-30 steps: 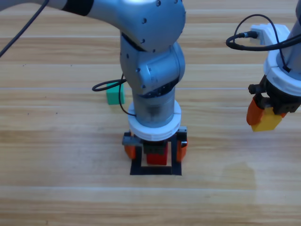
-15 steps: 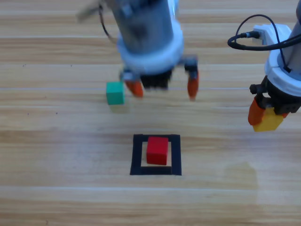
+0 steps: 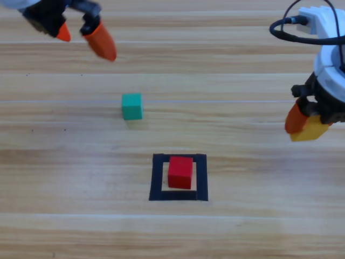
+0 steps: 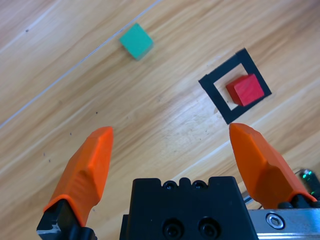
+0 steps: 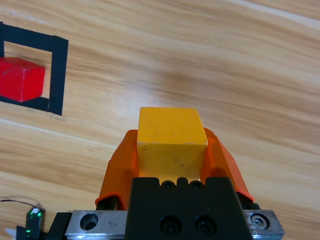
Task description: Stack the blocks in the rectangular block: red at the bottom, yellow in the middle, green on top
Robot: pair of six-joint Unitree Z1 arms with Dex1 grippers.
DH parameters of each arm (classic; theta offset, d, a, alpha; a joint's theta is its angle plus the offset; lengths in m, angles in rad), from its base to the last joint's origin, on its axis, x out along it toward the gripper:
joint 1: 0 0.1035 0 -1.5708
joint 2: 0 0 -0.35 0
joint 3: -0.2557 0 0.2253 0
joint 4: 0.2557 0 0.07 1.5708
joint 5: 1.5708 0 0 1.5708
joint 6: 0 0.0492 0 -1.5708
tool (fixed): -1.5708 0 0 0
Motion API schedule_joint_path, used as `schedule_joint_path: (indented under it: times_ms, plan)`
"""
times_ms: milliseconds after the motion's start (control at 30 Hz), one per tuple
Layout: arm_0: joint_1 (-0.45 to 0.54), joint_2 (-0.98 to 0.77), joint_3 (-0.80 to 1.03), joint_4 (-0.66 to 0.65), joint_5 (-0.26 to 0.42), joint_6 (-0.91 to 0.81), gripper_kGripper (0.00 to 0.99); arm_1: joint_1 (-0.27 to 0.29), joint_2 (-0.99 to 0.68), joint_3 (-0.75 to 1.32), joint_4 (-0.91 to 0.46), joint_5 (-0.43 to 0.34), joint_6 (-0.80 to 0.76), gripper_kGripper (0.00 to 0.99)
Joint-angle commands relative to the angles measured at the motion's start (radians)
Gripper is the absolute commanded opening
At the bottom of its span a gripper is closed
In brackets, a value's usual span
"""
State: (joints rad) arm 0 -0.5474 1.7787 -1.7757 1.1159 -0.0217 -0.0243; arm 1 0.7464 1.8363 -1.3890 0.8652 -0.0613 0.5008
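The red cube (image 3: 180, 172) sits alone inside the black tape rectangle (image 3: 156, 178), also seen from the left wrist as red cube (image 4: 244, 90) in the tape frame (image 4: 215, 95) and from the right wrist as red cube (image 5: 20, 79) in the tape outline (image 5: 57, 75). The green cube (image 3: 132, 106) (image 4: 136, 41) rests on bare wood up and left of the frame. High at the top left corner, my left gripper (image 3: 81, 35) (image 4: 172, 150) is open and holds nothing. At the right edge my right gripper (image 3: 304, 123) (image 5: 171, 150) is shut on the yellow cube (image 3: 311, 129) (image 5: 171, 135), above the table.
The wooden table (image 3: 242, 226) lies bare around the frame. A black cable (image 3: 288, 29) loops off the right arm at the top right.
My left arm has risen off the red cube and swung away to the top left corner, leaving the cube in the frame. The right gripper with the yellow cube has barely shifted.
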Motion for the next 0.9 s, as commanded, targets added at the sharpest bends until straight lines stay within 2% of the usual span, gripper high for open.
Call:
schedule_joint_path:
  times_ms: [33,167,267,333,433,567,900]
  plan:
    - [0.247,-0.096,0.124,-0.074,-0.204,0.259,0.99,0.137,0.049,-0.064,0.074,0.034,0.11,0.0]
    - [0.36,-0.09,0.168,-0.1,-0.345,0.455,0.99,0.226,0.221,-0.352,0.31,0.003,0.235,0.0]
    - [0.392,-0.074,0.16,-0.11,-0.388,0.486,0.99,0.281,0.386,-0.633,0.483,-0.011,0.292,0.0]
    - [0.419,-0.056,0.154,-0.11,-0.406,0.485,0.99,0.295,0.488,-0.797,0.577,0.003,0.331,0.0]
    - [0.435,0.002,0.127,-0.105,-0.434,0.488,0.99,0.298,0.554,-0.875,0.592,0.043,0.369,0.0]
    - [0.44,0.061,0.085,-0.088,-0.489,0.515,0.99,0.298,0.587,-0.886,0.592,0.046,0.407,0.0]
    - [0.523,0.076,0.068,-0.1,-0.534,0.6,0.99,0.294,0.721,-1.03,0.609,0.112,0.439,0.0]
